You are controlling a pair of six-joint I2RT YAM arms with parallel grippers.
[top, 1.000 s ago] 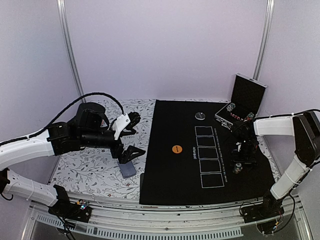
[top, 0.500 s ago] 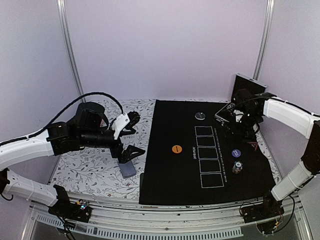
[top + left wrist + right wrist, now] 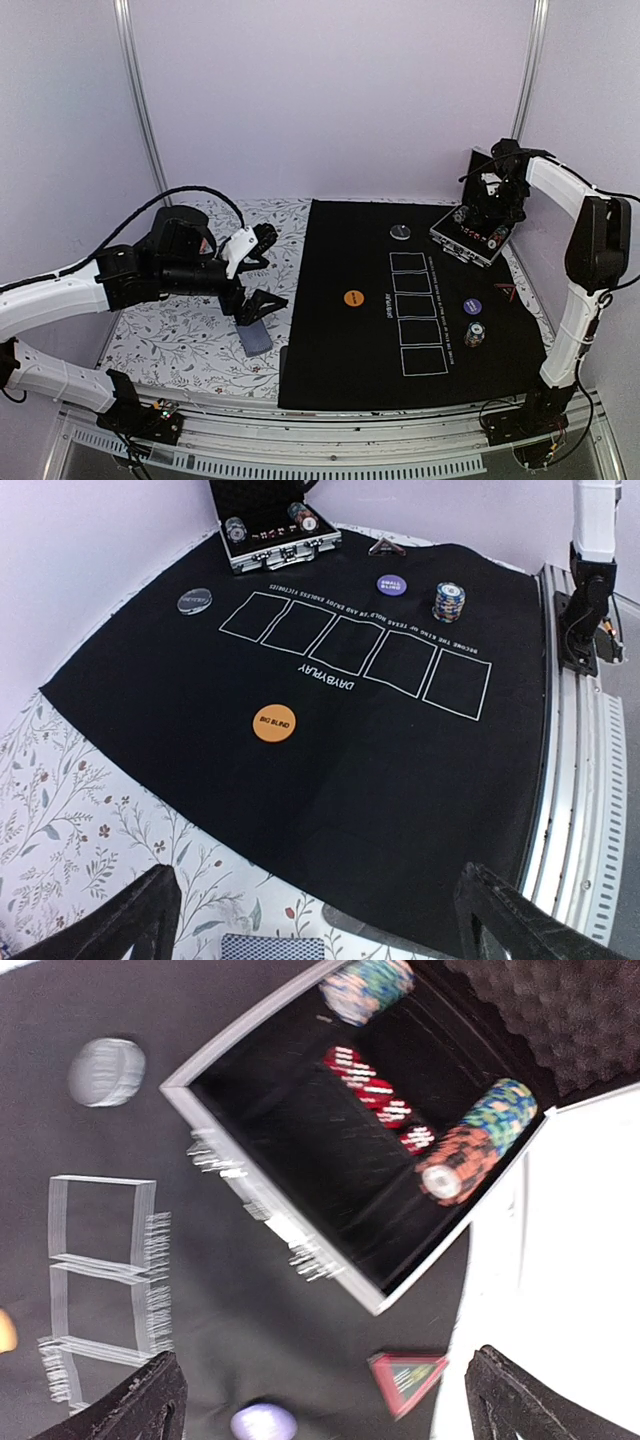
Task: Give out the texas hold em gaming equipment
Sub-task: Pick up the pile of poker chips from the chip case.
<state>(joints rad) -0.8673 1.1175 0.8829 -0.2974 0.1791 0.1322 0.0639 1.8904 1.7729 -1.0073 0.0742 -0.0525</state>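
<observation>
On the black mat [image 3: 330, 350] lie an orange disc [image 3: 352, 297], a silver disc [image 3: 400, 232], a purple disc [image 3: 471, 307] and a red triangle marker [image 3: 503, 291]. A short stack of striped chips [image 3: 475, 334] stands near the purple disc. My right gripper [image 3: 490, 205] hangs open and empty above the open case [image 3: 452, 243]. Its wrist view shows rolls of chips [image 3: 480, 1135] in the case [image 3: 250, 1195] and the triangle [image 3: 407, 1378] between the open gripper [image 3: 325, 1360] fingers. My left gripper [image 3: 268, 272] is open over the card deck [image 3: 255, 340], with the deck [image 3: 273, 947] below the gripper [image 3: 320, 880].
The mat [image 3: 150, 680] carries a row of white card outlines [image 3: 355, 650]. Floral cloth [image 3: 170, 340] covers the table's left part. The case's upright lid [image 3: 497, 185] stands at the back right near a metal post. A metal rail [image 3: 590, 780] runs along the near edge.
My right gripper opened, left the chip stack standing on the mat, then rose and swung back over the case. The left arm has not moved.
</observation>
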